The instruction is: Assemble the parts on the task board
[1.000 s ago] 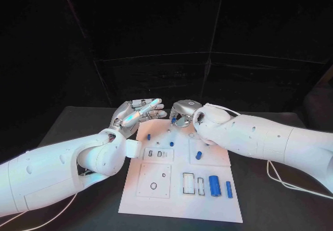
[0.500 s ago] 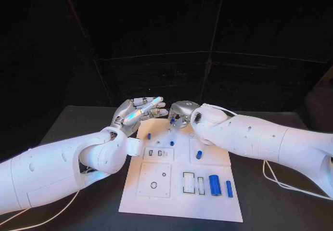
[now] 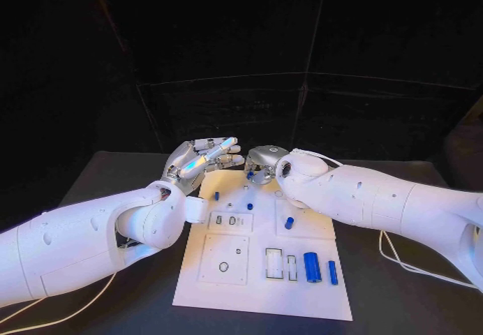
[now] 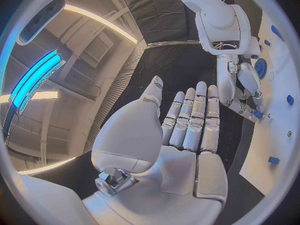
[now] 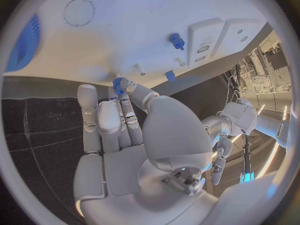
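The white task board [image 3: 302, 283] lies in the middle of the black table. My right hand [image 3: 264, 162] hovers at the board's far edge and pinches a small blue part [image 3: 250, 174] between thumb and fingertip; the right wrist view shows this part [image 5: 117, 85] at the fingertips above the board [image 5: 125, 40]. My left hand [image 3: 204, 158] is raised over the far left corner, holding nothing, its fingers [image 4: 194, 117] straight and side by side. The left wrist view shows my right hand [image 4: 245, 82] with the blue part [image 4: 257, 114].
On the board lie a thick blue cylinder [image 3: 311, 267] and a thin one [image 3: 332, 273] at the near right, a blue piece [image 3: 288, 223] mid-right, and small blue pegs [image 3: 250, 206] [image 3: 216, 197] farther back. A blue gear [image 5: 25, 42] sits near the right hand.
My left hand has stayed at about the same height. My right hand has edged a touch toward the left hand, still pinching the blue part.
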`<action>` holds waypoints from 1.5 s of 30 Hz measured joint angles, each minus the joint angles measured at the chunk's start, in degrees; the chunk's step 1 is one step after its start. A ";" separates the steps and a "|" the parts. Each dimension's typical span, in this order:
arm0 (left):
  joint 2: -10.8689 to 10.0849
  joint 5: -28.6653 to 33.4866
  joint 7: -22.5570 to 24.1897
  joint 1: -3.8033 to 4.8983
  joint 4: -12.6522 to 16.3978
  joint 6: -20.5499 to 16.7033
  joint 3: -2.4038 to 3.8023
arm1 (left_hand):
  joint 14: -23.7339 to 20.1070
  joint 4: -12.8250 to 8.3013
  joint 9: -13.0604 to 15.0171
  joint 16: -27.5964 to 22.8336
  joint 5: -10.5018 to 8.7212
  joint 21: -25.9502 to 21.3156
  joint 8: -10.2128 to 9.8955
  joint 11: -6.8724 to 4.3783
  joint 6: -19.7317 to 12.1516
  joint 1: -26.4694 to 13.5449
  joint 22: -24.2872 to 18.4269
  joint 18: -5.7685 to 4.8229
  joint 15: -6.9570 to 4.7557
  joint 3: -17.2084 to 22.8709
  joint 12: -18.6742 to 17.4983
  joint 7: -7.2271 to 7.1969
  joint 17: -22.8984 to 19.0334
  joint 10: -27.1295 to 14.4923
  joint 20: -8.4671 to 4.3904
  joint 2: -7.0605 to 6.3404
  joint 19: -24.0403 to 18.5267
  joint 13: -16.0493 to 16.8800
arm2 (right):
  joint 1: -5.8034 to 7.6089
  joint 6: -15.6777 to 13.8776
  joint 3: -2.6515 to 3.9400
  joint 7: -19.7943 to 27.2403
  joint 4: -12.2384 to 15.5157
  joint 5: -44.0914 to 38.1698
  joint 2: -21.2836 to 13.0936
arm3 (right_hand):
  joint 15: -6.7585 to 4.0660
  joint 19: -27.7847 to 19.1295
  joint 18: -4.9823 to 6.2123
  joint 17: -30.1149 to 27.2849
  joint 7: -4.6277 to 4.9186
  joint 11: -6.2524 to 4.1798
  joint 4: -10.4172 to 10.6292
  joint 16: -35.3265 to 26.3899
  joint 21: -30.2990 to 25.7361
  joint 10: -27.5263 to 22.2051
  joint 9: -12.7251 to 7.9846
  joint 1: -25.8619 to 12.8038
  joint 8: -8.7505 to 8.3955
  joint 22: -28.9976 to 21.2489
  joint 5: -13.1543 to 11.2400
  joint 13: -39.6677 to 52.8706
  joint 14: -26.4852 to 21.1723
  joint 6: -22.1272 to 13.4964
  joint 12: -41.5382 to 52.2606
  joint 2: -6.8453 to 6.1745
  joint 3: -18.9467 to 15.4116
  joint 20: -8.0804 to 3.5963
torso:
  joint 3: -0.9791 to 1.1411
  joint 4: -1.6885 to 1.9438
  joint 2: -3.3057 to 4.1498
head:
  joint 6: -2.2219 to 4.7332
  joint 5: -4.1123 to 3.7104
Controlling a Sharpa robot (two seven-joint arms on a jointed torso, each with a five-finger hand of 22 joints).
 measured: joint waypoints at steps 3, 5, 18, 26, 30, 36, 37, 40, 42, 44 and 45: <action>0.00 0.00 -0.03 0.01 -0.01 0.00 0.00 | 0.00 0.00 0.00 0.00 0.00 0.00 0.00 0.00 0.00 0.00 0.00 0.00 0.00 0.00 0.00 0.00 0.00 0.00 0.00 0.00 0.00 0.00 | -0.05 0.02 -0.01 -0.01 -0.31 0.03 0.16 | 0.16 -0.68 -0.01 -0.91 0.37 0.37 0.16 -0.11 0.00 -0.86 -0.04 -0.44 0.00 -0.80 0.00 0.06 -0.16 -0.77 0.02 -0.44 0.16 0.22 | -0.01 0.00 0.01 | 0.00 0.04; 0.01 0.00 -0.04 0.05 -0.02 0.01 0.00 | 0.00 0.00 0.00 0.00 0.00 0.00 0.00 0.00 0.00 0.00 0.00 0.00 0.00 0.00 0.00 0.00 0.00 0.00 0.00 0.00 0.00 0.00 | -0.07 0.02 -0.02 -0.01 -0.48 0.03 0.22 | 0.42 -1.22 0.00 -1.69 0.62 0.46 0.35 -0.71 -0.31 -1.76 -0.12 -0.68 0.00 -1.53 0.00 0.08 -0.42 -1.38 -0.18 -0.67 0.36 0.48 | -0.01 0.00 0.02 | 0.01 0.04; -0.04 0.00 -0.28 0.13 0.06 0.38 -0.01 | 0.00 -0.17 0.00 -0.49 0.00 -0.43 -0.23 0.30 -0.42 0.00 0.01 0.00 0.00 -0.16 -0.41 0.00 0.08 -0.73 0.00 0.00 0.00 0.00 | -0.09 -1.51 -0.02 0.38 -0.74 0.42 0.07 | 2.13 -6.46 0.00 -12.45 2.40 2.53 0.91 -7.05 -4.61 -10.60 -0.21 -0.32 0.00 -9.54 -0.01 0.03 -3.41 -9.31 -0.18 -3.99 -1.79 1.56 | -0.04 -0.07 0.02 | -0.12 0.16; -0.18 0.00 -0.39 0.20 0.10 0.82 -0.02 | 0.00 -0.32 -0.05 -0.72 0.00 -0.67 -0.23 0.31 -0.94 0.00 0.01 0.00 0.00 -0.32 -0.41 -0.10 0.15 -1.16 0.00 0.00 0.00 -0.05 | -0.08 -3.54 -0.01 1.02 1.81 1.16 -2.30 | 2.13 -6.46 0.00 -13.47 2.13 2.74 1.77 -7.37 -5.16 -11.77 0.03 -0.22 0.00 -10.26 0.32 0.15 -3.40 -9.97 0.84 -4.44 -4.92 1.56 | -0.04 -0.14 -0.08 | -0.05 0.27; -0.55 0.00 -0.41 0.21 0.04 1.01 -0.04 | 0.00 -0.32 -0.05 -0.72 0.00 -0.67 -0.23 0.30 -0.94 0.00 0.01 0.00 0.00 -0.32 -0.41 -0.10 0.15 -1.15 0.00 0.00 0.00 -0.05 | -0.03 -4.52 0.00 1.11 6.48 1.84 -6.92 | 2.08 -6.46 0.00 -13.18 2.42 2.32 2.16 -7.37 -5.26 -10.65 0.23 0.20 0.38 -10.47 0.89 0.22 -3.35 -8.47 2.05 -4.02 -5.85 1.56 | -0.01 -0.31 -0.25 | 0.04 0.09; -1.10 0.00 -0.41 0.24 -0.38 1.38 -0.05 | 0.21 -0.65 -0.03 -0.95 0.00 -0.91 -0.23 0.27 -0.93 0.08 0.01 -0.01 0.21 -0.31 -0.41 -0.10 0.32 -1.12 0.00 0.48 0.00 -0.03 | 0.76 -5.18 -0.04 0.67 13.36 5.20 -15.48 | 0.60 -3.37 -0.02 -8.12 0.93 0.76 4.14 -4.13 -4.05 -4.39 0.52 -1.36 1.21 -7.50 2.49 0.72 -1.40 -5.11 5.47 -4.27 -7.83 1.03 | 0.03 -0.98 -0.75 | -0.12 0.05; -1.15 0.00 -0.41 0.24 -0.52 1.43 -0.06 | 0.21 -0.64 0.00 -1.11 0.00 -1.08 -0.23 -0.06 -0.73 0.04 0.01 -0.02 0.21 -0.31 -0.36 -0.21 0.39 -0.79 0.00 0.64 0.00 0.00 | 0.94 -5.18 -0.04 0.53 14.28 5.85 -16.70 | 0.26 -2.30 0.00 -6.64 0.69 0.32 4.71 -3.21 -3.38 -2.49 0.50 -2.13 1.21 -5.98 2.81 0.95 -1.07 -4.86 6.34 -4.65 -8.40 0.82 | 0.03 -1.15 -0.86 | -0.12 0.06; -1.22 0.00 -0.41 0.26 -0.83 1.57 -0.20 | 0.21 -0.64 0.04 -1.11 0.00 -1.09 0.00 -0.44 -0.18 -0.06 0.01 -0.02 0.21 -0.31 0.02 0.01 0.42 -0.41 -0.16 0.74 0.16 0.04 | 1.30 -5.05 -0.04 0.08 16.20 7.57 -19.60 | -0.53 -0.54 -0.01 -4.02 -0.08 -0.79 5.75 -1.53 -2.25 1.77 0.34 -3.37 1.21 -3.43 3.35 1.66 -0.27 -5.11 8.31 -5.62 -9.92 0.15 | 0.07 -1.44 -1.05 | -0.12 -0.08; -1.24 0.00 -0.39 0.26 -1.02 1.68 -0.41 | 0.21 -0.64 0.04 -1.11 0.00 -1.09 0.00 -0.44 -0.18 -0.06 0.01 -0.02 0.21 -0.31 0.03 0.02 0.42 -0.41 -0.16 0.74 0.16 0.03 | 1.49 -4.75 -0.04 -0.40 17.40 8.76 -21.39 | -0.85 0.22 -0.01 -2.55 -0.69 -1.58 6.49 -0.62 -1.77 4.65 0.24 -4.01 0.93 -2.23 4.01 2.34 0.04 -5.26 9.70 -6.26 -11.13 -0.61 | 0.12 -1.60 -1.19 | -0.10 -0.16; -1.28 0.01 -0.38 0.26 -1.19 1.77 -0.60 | 0.21 -0.64 0.04 -1.11 0.00 -1.09 0.00 -0.23 -0.18 -0.06 0.02 -0.01 0.21 -0.31 0.03 0.01 0.42 -0.20 -0.16 0.74 0.16 0.03 | 1.63 -4.31 -0.04 -0.88 18.21 9.59 -22.56 | -1.45 1.00 -0.01 -0.84 -1.10 -2.28 7.10 0.41 -1.47 7.06 0.23 -4.29 0.84 -1.33 4.35 3.38 0.10 -5.66 11.28 -6.54 -12.56 -1.14 | 0.19 -1.76 -1.31 | -0.07 -0.24; -1.31 0.05 -0.37 0.26 -1.31 1.81 -0.72 | 0.21 -0.64 0.04 -1.11 0.00 -1.09 0.00 -0.23 -0.18 -0.06 0.01 -0.02 0.21 -0.31 0.03 0.01 0.42 -0.20 -0.16 0.74 0.16 0.03 | 1.69 -3.94 -0.04 -1.22 18.54 10.04 -23.13 | -1.77 1.38 -0.08 0.04 -1.31 -2.52 7.42 0.93 -1.19 8.15 0.17 -4.29 0.84 -0.81 4.47 3.98 0.10 -5.88 12.16 -6.54 -13.21 -1.35 | 0.23 -1.80 -1.36 | -0.07 -0.27</action>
